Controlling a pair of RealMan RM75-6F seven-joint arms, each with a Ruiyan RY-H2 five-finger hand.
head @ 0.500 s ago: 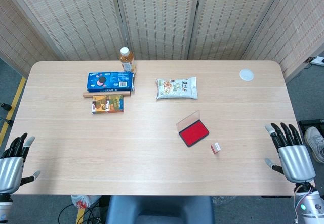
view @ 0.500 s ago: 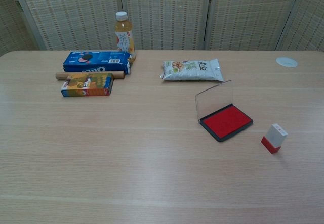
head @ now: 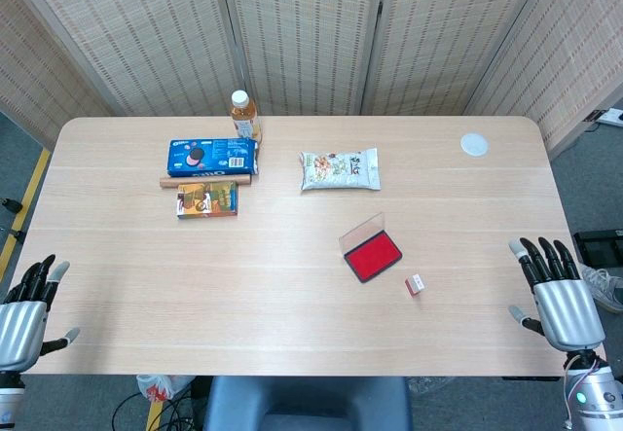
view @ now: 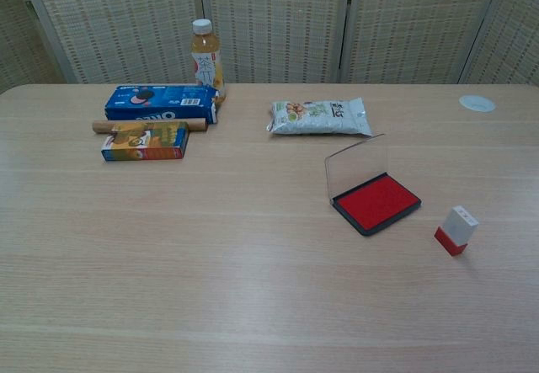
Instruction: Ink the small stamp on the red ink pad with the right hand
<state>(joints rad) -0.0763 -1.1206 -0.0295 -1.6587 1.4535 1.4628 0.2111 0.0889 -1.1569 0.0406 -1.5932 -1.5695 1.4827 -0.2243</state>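
Head view looks straight down on a pale wooden counter (head: pixel 292 275) with woven screens standing behind its far edge. The small white stamp with a red base (head: pixel 415 284) stands on the counter right of centre, toward the near side, just beside the near right corner of the black tray of the red ink pad (head: pixel 373 258) but apart from it. The pad's clear lid is tipped up on its far left side, and the red surface lies uncovered. In the chest view the stamp (view: pixel 456 230) stands upright with its red end down, and the ink pad (view: pixel 376 203) is to its left and a little further away.

The right hand (head: pixel 560 295) hangs off the near right edge of the counter, fingers spread apart and holding nothing, well apart from the stamp. The left hand (head: pixel 24 316) sits off the near left corner, likewise spread and empty. Neither hand shows in the chest view.

On the far left part of the counter lie a blue biscuit box (head: pixel 212 156), a brown wooden stick (head: pixel 173 183) just nearer than it, and an orange carton (head: pixel 207 199) nearer again. A plastic bottle of amber drink with a white cap (head: pixel 242 113) stands at the far edge. A pale snack packet (head: pixel 339 169) lies near the middle, and a small white round disc (head: pixel 474 143) sits at the far right.
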